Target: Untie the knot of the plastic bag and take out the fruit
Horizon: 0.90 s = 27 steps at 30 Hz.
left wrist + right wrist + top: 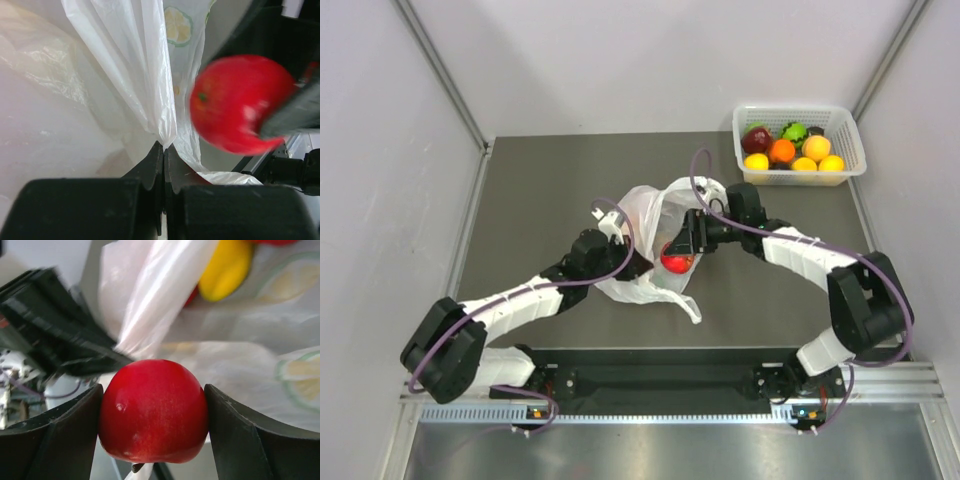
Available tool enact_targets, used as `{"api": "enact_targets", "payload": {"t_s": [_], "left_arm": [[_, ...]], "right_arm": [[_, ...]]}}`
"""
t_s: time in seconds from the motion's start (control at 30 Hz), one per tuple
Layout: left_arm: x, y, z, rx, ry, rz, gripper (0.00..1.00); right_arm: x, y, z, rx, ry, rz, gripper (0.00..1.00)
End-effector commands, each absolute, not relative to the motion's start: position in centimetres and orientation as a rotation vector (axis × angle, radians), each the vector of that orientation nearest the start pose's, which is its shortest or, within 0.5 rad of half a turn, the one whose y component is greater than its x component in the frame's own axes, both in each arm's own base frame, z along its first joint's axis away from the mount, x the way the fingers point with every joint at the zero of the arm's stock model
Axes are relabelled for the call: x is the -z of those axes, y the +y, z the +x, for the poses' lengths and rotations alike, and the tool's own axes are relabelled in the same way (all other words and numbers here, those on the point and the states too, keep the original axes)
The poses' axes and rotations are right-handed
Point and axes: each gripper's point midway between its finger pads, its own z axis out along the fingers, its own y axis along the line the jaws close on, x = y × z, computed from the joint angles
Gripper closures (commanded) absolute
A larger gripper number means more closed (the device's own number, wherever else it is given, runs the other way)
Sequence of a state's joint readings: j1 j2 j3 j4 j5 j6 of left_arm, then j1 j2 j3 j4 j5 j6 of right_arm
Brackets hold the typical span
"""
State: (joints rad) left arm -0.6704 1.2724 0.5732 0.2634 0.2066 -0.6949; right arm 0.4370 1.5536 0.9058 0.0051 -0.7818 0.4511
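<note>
The plastic bag (645, 215) lies open mid-table, white with citrus prints. My left gripper (632, 262) is shut on a fold of the bag (150, 75) at its near edge. My right gripper (678, 255) is shut on a bright red round fruit (676, 261) and holds it at the bag's mouth. The red fruit fills the right wrist view (153, 411) between the fingers (60, 435) and shows blurred in the left wrist view (240, 102). A yellow oblong fruit (225, 267) and part of another red fruit (191, 296) lie inside the bag.
A white basket (801, 141) stands at the back right with a dark red apple (756, 139), green fruit (794, 131) and several orange and yellow fruits. Grey walls close in left, right and behind. The arms' base rail (660, 385) runs along the near edge.
</note>
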Motion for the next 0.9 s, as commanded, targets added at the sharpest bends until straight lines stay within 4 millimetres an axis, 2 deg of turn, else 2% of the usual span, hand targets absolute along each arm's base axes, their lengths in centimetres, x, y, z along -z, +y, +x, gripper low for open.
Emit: {"api": "enact_targets", "payload": {"t_s": [0.0, 0.03, 0.07, 0.1, 0.13, 0.2, 0.23, 0.3, 0.33, 0.37, 0.4, 0.43, 0.47, 0.5, 0.53, 0.6, 0.63, 0.67, 0.77, 0.87], "left_arm": [[-13.2, -27.4, 25.6, 1.001, 2.120, 0.140, 1.00], [-13.0, -27.3, 25.6, 0.993, 2.126, 0.145, 1.00], [-12.8, -27.2, 25.3, 0.991, 2.130, 0.148, 1.00], [-12.7, -27.2, 25.2, 0.995, 2.134, 0.153, 1.00], [-12.9, -27.0, 25.1, 0.997, 2.127, 0.155, 1.00], [-12.7, -26.9, 24.7, 0.998, 2.138, 0.153, 1.00], [-12.9, -26.9, 24.6, 1.004, 2.136, 0.156, 1.00], [-13.7, -26.7, 24.5, 1.010, 2.121, 0.153, 1.00], [-14.4, -26.6, 24.3, 1.015, 2.104, 0.158, 1.00], [-14.8, -26.5, 24.3, 1.011, 2.099, 0.160, 1.00], [-15.2, -26.5, 24.3, 1.009, 2.095, 0.163, 1.00], [-15.9, -26.3, 24.3, 1.002, 2.076, 0.175, 1.00], [-16.6, -26.4, 24.4, 1.000, 2.062, 0.183, 1.00], [-16.4, -26.1, 24.3, 0.982, 2.079, 0.191, 1.00], [-16.8, -26.0, 24.3, 0.968, 2.069, 0.210, 1.00], [-17.0, -25.7, 24.3, 0.944, 2.075, 0.225, 1.00], [-17.3, -25.7, 24.1, 0.947, 2.066, 0.235, 1.00], [-17.3, -25.6, 24.0, 0.944, 2.066, 0.243, 1.00], [-17.1, -25.2, 23.8, 0.929, 2.068, 0.247, 1.00], [-17.0, -24.9, 23.5, 0.920, 2.064, 0.252, 1.00]], "right_arm": [[-20.1, 27.5, 25.4, -1.467, 2.097, -0.600, 1.00], [-21.1, 27.1, 25.3, -1.458, 2.071, -0.607, 1.00], [-23.4, 26.4, 25.6, -1.429, 2.006, -0.607, 1.00], [-24.6, 25.9, 25.8, -1.415, 1.977, -0.601, 1.00], [-26.9, 25.4, 26.0, -1.393, 1.906, -0.615, 1.00], [-28.9, 23.8, 27.6, -1.321, 1.850, -0.566, 1.00], [-30.4, 22.6, 29.5, -1.219, 1.823, -0.494, 1.00], [-30.6, 19.3, 33.0, -1.036, 1.859, -0.313, 1.00], [-31.2, 16.8, 36.0, -0.865, 1.846, -0.180, 1.00], [-31.4, 14.6, 37.6, -0.772, 1.836, -0.091, 1.00], [-31.3, 12.9, 39.0, -0.692, 1.831, -0.006, 1.00], [-31.4, 10.3, 41.2, -0.577, 1.794, 0.126, 1.00], [-31.3, 7.9, 42.5, -0.506, 1.774, 0.218, 1.00], [-31.0, 6.1, 43.5, -0.456, 1.759, 0.308, 1.00], [-30.0, 4.2, 45.0, -0.420, 1.755, 0.420, 1.00], [-29.3, 0.2, 47.0, -0.346, 1.713, 0.557, 1.00], [-28.0, -1.3, 48.4, -0.299, 1.718, 0.629, 1.00], [-28.1, -2.5, 49.3, -0.273, 1.690, 0.658, 1.00], [-26.2, -5.1, 52.3, -0.198, 1.697, 0.725, 1.00], [-24.4, -6.8, 55.1, -0.156, 1.709, 0.755, 1.00]]}}
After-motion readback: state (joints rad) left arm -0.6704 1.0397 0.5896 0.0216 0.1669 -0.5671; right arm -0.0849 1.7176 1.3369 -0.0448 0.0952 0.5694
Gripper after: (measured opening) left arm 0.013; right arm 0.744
